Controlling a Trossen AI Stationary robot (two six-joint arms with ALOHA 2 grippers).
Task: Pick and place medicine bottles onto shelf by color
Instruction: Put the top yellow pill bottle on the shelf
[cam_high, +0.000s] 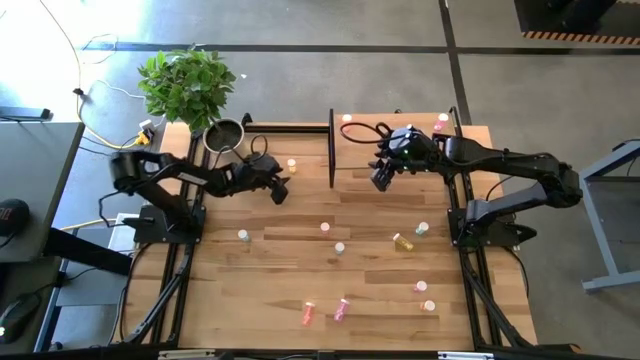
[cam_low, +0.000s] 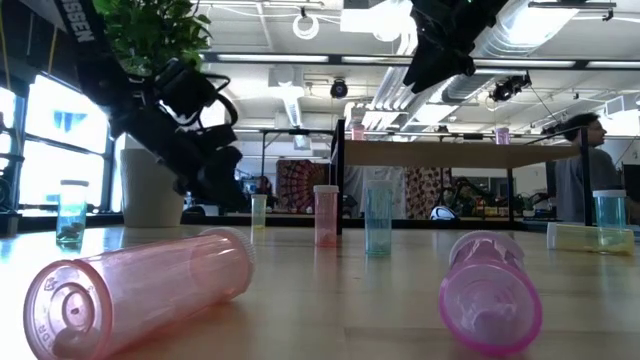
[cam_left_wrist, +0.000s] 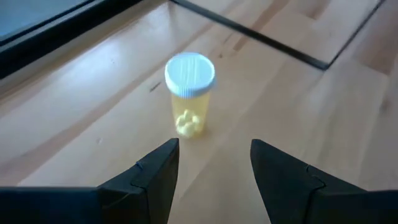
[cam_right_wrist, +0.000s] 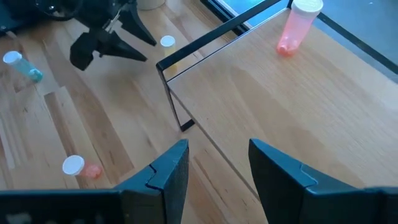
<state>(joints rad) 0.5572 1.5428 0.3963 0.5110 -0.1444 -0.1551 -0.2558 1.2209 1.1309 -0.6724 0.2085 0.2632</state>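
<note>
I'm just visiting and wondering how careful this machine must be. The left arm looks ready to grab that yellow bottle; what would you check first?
1. Left tool open: ok, fingers apart, nothing between them.
2. Yellow bottle upright with white cap on: ok.
3. Bottle lined up with the gap: ok, roughly, slightly off to one side.
4. Room around the bottle: ok, bare wood table beside it.
5. Right tool out of the way: ok, open and empty above the shelf.
6. Free shelf space: ok; a pink bottle stands at its far edge.
</note>
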